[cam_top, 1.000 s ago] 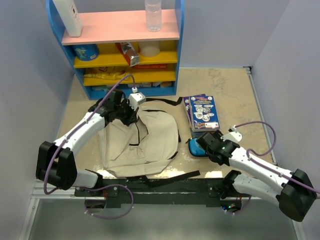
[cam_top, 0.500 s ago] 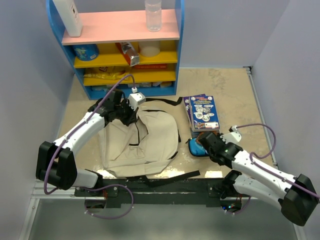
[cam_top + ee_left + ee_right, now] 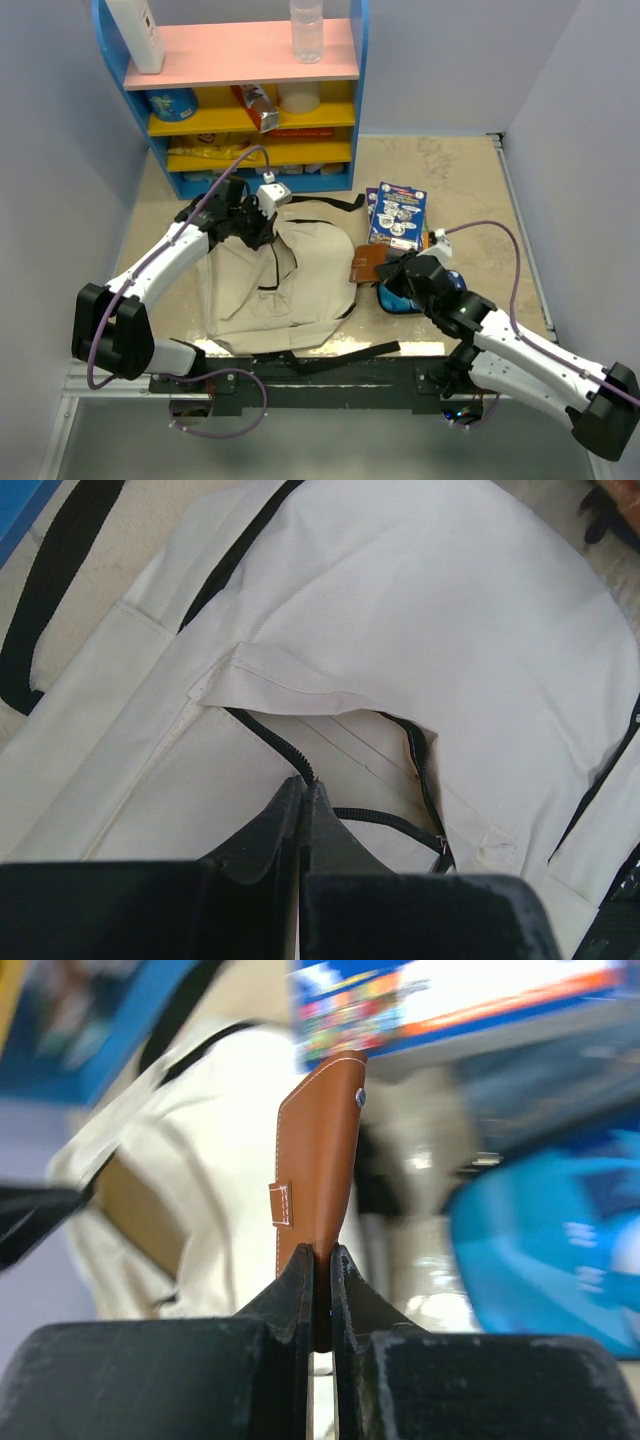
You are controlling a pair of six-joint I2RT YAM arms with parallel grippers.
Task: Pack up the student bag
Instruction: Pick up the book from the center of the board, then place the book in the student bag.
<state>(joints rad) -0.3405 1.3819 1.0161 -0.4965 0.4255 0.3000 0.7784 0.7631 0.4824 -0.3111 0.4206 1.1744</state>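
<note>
The backpack (image 3: 290,285) is laid flat on the table (image 3: 455,180), in front of the shelf (image 3: 250,120) and left of centre. Its top end is reached by the left gripper (image 3: 303,783), whose jaws are pressed together at the zipper line, apparently pinching the edge of the fabric there. Beside them a narrow, slightly raised slit of the opening is seen in the left wrist view. The jaws of the right gripper (image 3: 322,1255) are clamped on the lower end of a brown leather wallet (image 3: 318,1150). The wallet is held upright and, from above, is seen just beside the right edge of the backpack, near a blue pencil case (image 3: 402,300) and a stack of books (image 3: 397,213). The step in hand is judged to be the carrying of the wallet to the bag, with the mouth held ready by the other arm. For the next move, the wallet would need to be taken leftward over the cream fabric to the top end and turned so that it is slipped in edge first. The slit looks tight, so the pinched edge would probably have to be lifted higher. A catch on the zipper teeth is to be guarded against.
</note>
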